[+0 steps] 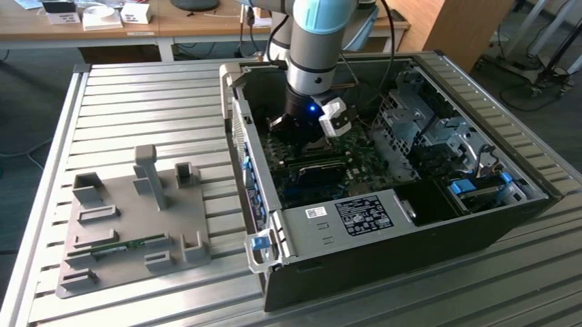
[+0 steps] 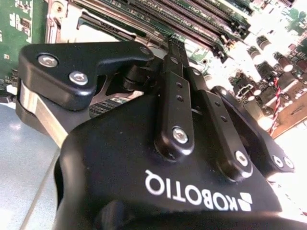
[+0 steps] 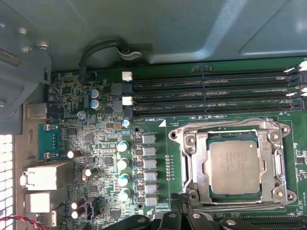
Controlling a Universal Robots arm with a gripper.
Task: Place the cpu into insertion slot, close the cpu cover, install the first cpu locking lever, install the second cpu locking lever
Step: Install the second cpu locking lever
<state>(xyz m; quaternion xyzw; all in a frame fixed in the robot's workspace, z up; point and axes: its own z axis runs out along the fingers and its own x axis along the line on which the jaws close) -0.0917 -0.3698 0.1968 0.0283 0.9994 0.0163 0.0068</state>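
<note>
I'm seeing the cpu sitting flat in the insertion slot, with the cpu cover lying down around it, its window framing the chip. The memory slots are running just beside the socket. My gripper is hanging over the green board near the socket, fingers pressed together, gripping nothing I can make out.

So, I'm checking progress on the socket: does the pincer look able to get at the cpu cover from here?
Probably yes. The cpu cover lies shut around the cpu, nothing above it, with the pincer right at its edge.
</note>
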